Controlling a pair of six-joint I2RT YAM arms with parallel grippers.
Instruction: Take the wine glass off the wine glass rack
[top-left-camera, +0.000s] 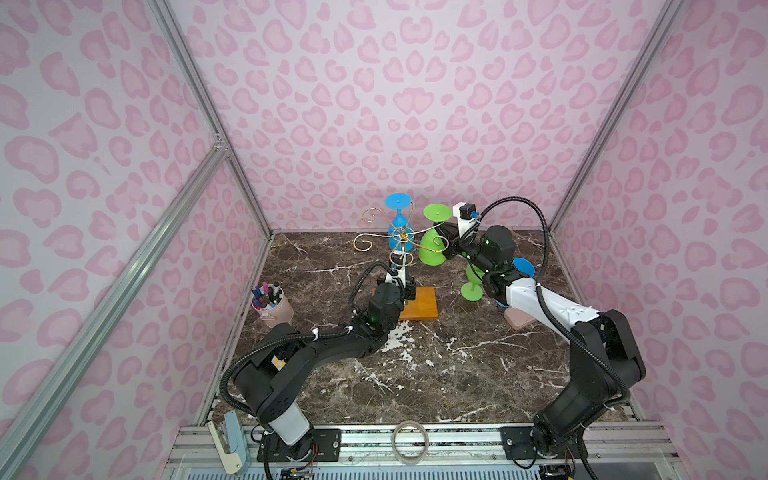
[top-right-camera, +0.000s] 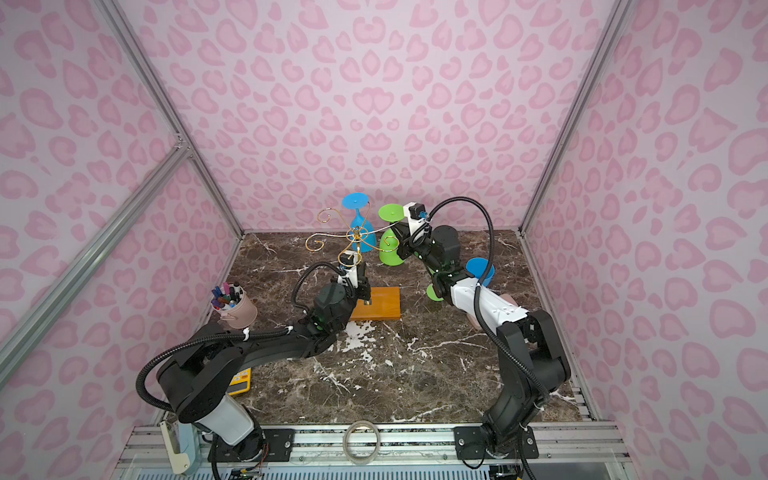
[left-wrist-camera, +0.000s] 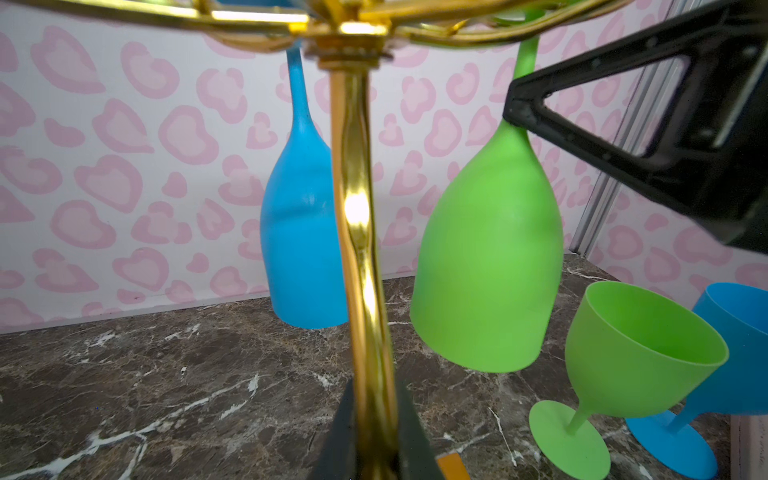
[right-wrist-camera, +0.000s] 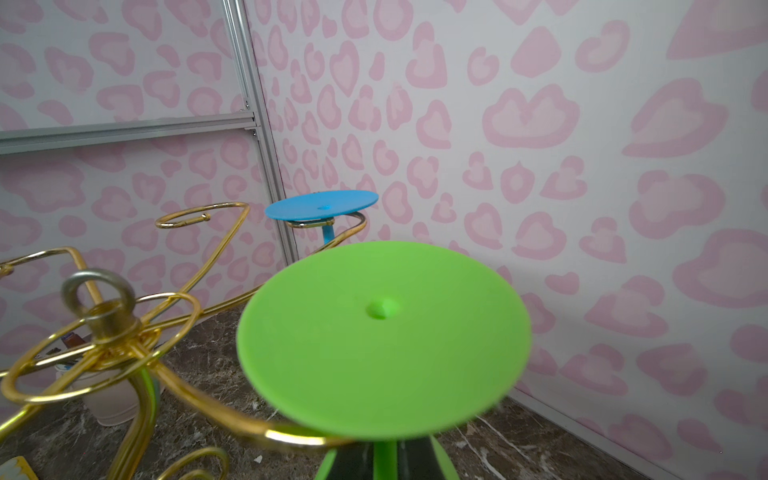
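Pinching slim gold post of wine glass rack (left-wrist-camera: 357, 199) partway up, my left gripper (left-wrist-camera: 374, 440) pressed tight onto it well above orange-brown base (top-left-camera: 422, 307). My right gripper (right-wrist-camera: 384, 459) clamped on stem of green wine glass (left-wrist-camera: 486, 257), just under its foot. Glass hangs bowl-down, tilted, at scroll arm on my right side. Gold wire runs beneath foot, contact unclear. Hanging blue glass (left-wrist-camera: 299, 232) bowl-down on far arm. Upright green glass (left-wrist-camera: 636, 353) and upright blue glass (left-wrist-camera: 739, 328) stand on marble table (left-wrist-camera: 166, 395) nearby.

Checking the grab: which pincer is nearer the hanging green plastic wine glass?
Right. The right pincer is shut on the stem of the hanging green plastic wine glass; the left pincer clamps the gold wire rack post, lower down.
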